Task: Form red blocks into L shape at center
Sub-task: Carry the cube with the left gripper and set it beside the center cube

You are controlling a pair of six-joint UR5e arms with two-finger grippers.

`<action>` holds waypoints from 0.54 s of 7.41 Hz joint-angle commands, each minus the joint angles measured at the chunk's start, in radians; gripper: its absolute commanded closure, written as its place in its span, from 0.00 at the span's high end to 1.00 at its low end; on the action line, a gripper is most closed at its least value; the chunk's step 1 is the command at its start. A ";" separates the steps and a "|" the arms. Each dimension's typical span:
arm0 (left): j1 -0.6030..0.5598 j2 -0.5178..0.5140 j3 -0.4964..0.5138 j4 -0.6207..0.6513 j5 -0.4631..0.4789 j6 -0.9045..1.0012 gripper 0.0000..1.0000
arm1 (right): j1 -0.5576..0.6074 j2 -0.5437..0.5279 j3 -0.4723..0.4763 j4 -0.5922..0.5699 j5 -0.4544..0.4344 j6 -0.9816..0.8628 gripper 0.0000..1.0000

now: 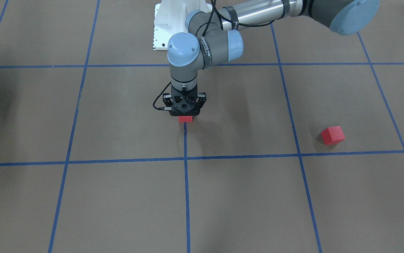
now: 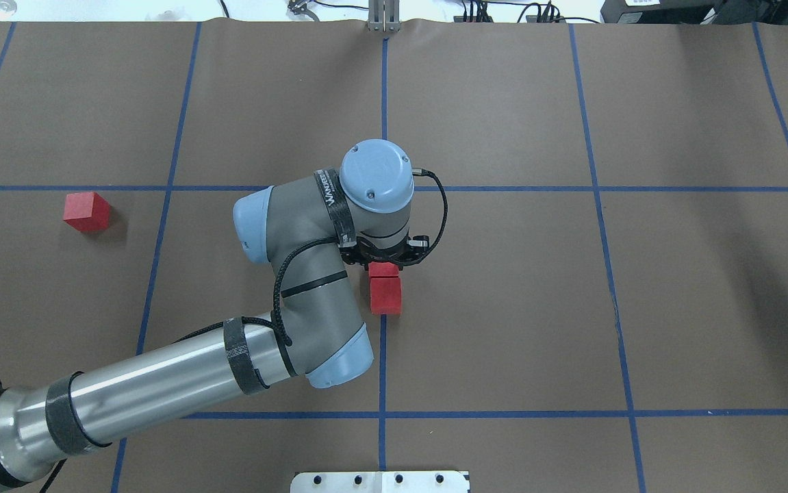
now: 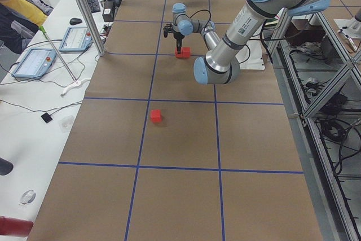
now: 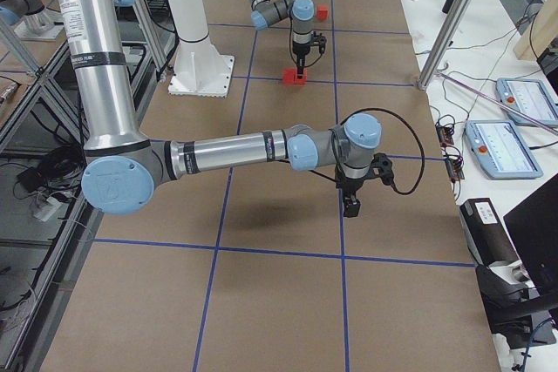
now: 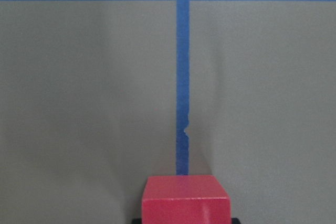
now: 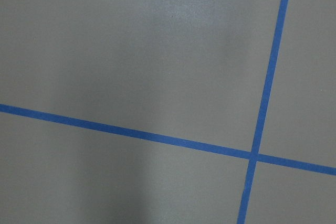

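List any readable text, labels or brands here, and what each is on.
"WAN...": white print on the wrist strap of the left arm; the rest is too blurred to read.
Print on the forearm strap: too small to read.
The red blocks: no text.

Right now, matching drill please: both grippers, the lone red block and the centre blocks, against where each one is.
Things:
1. left gripper
2. right gripper
3. lone red block
4. two centre red blocks

Places:
A. side by side on the middle tape line
B. over bare floor, away from every block
C. alone inside a grid square on the robot's left
D. hanging over one centre block

Pairs: 1-D, 2-B, 3-C, 4-A
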 commanded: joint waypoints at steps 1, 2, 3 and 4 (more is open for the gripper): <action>0.002 0.000 0.000 0.000 0.000 0.000 0.35 | 0.000 0.000 -0.001 0.000 0.000 0.000 0.99; 0.002 0.000 0.000 0.000 0.000 0.000 0.42 | 0.000 0.000 -0.001 0.000 0.000 0.000 0.99; 0.000 -0.002 0.000 0.000 0.000 0.000 0.56 | 0.000 0.000 -0.001 0.000 0.000 0.000 1.00; 0.000 -0.002 0.000 -0.001 0.005 0.000 0.82 | 0.000 0.000 -0.001 0.000 0.000 0.000 0.99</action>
